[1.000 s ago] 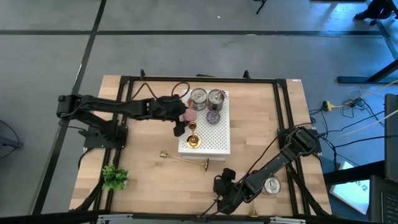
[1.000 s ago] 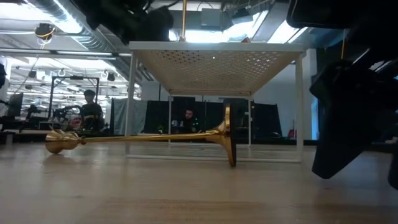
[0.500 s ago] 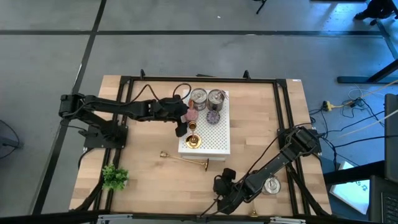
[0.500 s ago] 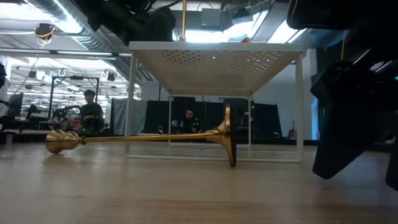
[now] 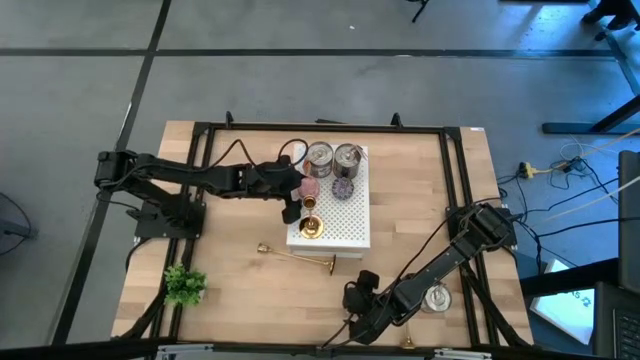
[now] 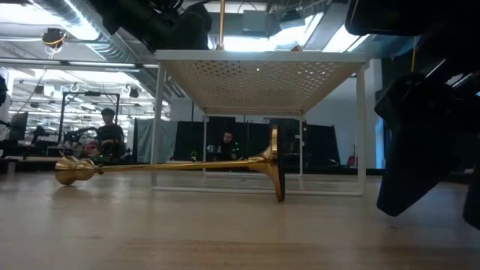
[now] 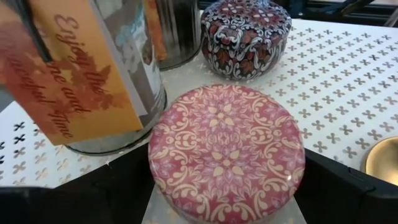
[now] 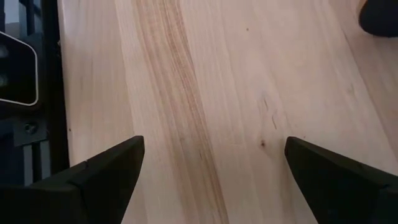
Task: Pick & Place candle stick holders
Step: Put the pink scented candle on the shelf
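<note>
Fingers on the left gripper (image 5: 291, 207) look spread around a pink patterned tin (image 7: 227, 153) on the white perforated shelf (image 5: 350, 222); only the wrist view shows that. Right gripper (image 8: 211, 171) is wide open over bare wood. One long candle stick holder (image 6: 172, 166) lies sideways on the table (image 5: 230, 280), another (image 5: 312, 226) stands on the shelf.

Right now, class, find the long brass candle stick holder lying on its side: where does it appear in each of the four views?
High view: the long brass candle stick holder lies on the wood, just in front of the white perforated shelf.
Low view: it lies across the left and middle, in front of that shelf.
Left wrist view: not visible.
Right wrist view: only the dark underside of its base shows, at the top right edge.
Shared landmark: the white perforated shelf.
</note>
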Action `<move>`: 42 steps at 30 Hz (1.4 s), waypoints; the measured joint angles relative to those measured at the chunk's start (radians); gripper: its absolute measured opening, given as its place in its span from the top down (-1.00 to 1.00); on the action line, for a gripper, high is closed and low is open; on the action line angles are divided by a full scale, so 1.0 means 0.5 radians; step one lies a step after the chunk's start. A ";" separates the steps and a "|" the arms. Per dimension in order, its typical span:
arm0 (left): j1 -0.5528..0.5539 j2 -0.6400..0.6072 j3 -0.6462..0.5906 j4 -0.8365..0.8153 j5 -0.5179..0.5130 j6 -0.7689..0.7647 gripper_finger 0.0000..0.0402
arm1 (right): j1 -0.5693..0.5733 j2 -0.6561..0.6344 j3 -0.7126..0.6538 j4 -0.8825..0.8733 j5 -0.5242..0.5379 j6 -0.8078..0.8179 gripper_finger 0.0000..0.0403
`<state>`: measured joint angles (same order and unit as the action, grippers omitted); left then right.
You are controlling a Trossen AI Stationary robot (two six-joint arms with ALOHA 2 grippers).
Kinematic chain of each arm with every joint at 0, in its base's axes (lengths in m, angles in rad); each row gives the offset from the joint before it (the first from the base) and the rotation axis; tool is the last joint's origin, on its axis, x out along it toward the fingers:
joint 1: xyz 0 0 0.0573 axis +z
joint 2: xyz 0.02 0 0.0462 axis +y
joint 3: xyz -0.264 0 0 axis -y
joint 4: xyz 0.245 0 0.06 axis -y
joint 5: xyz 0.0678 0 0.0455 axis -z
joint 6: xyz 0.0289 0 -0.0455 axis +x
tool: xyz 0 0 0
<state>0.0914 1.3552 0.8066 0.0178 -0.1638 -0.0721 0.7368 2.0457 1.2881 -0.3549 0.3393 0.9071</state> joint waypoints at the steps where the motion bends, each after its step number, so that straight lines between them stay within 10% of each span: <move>1: 0.000 0.000 0.000 0.002 0.005 0.000 -0.62 | 0.000 0.000 0.000 0.000 0.000 0.003 -0.95; 42: 0.005 -0.293 -0.002 -0.488 0.105 -0.018 -0.47 | 0.004 0.000 -0.001 0.012 0.010 0.003 -0.94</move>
<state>0.0937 1.2087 0.8055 -0.2262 -0.1112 -0.0811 0.7387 2.0457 1.2877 -0.3487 0.3443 0.9085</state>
